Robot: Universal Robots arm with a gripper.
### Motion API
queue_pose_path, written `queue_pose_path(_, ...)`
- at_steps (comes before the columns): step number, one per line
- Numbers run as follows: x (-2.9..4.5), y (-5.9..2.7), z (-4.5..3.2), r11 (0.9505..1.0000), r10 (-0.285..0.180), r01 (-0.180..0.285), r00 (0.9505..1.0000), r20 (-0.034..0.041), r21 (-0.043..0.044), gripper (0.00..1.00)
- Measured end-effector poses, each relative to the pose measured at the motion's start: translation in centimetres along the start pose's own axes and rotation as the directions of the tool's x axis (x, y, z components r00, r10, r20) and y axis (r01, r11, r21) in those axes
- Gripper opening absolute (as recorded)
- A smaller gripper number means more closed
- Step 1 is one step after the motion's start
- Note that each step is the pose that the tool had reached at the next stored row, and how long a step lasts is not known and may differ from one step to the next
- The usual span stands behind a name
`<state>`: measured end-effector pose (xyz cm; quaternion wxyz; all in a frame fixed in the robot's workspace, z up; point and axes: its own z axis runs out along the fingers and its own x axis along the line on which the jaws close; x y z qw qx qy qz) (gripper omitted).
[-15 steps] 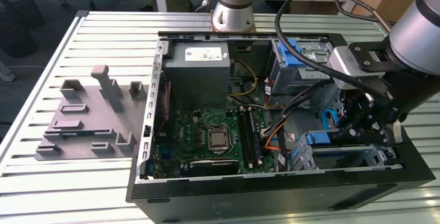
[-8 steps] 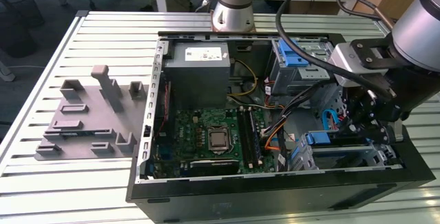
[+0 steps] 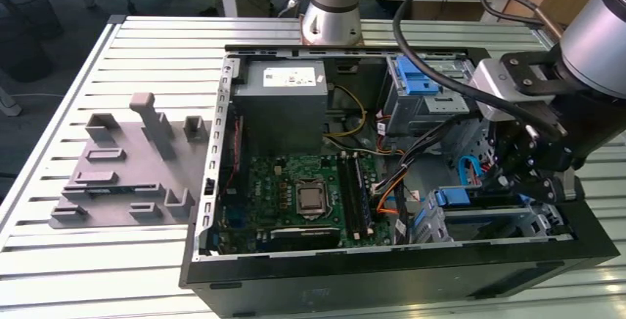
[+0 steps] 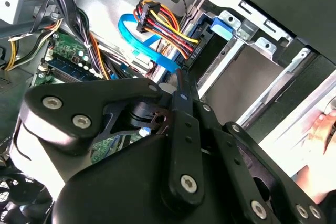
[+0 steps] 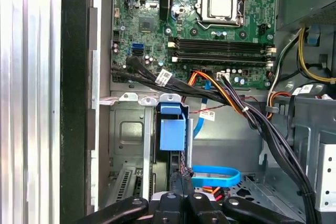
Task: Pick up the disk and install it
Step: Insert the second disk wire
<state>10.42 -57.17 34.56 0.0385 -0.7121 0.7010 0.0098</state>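
- Desk [image 3: 59, 99]: ribbed, matt silver metal.
- Computer case [image 3: 391, 271]: matt black outside, bare grey sheet metal inside.
- Drive latch [image 5: 172, 132]: smooth blue plastic.
- Fixture plate [image 3: 117, 180]: matt grey plastic.

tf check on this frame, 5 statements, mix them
1. The computer case sits on a slatted metal table. True.
2. The case is closed. False: its side is off and the motherboard is exposed.
3. The gripper hangs outside the case, over the table. False: it is down inside the case by the drive cage, at the exterior view's right.
4. A blue flat cable loops near the gripper. True.
5. A cooler with a fan covers the processor socket. False: the socket is bare.
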Motion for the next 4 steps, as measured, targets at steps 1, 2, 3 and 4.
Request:
queue_pose_path(1,0.0,0.0,-0.05,1.0,0.0,0.0,1.0,0.0,0.0,0.11)
queue_pose_path(2,-0.01,-0.01,-0.08,1.0,0.0,0.0,1.0,0.0001,0.0,0.11)
queue_pose_path(3,-0.01,-0.01,-0.1,1.0,0.0,0.0,1.0,0.0001,0.0,0.11)
queue_pose_path(4,-0.01,-0.01,-0.11,1.0,0.0,0.0,1.0,0.0002,0.0,0.11)
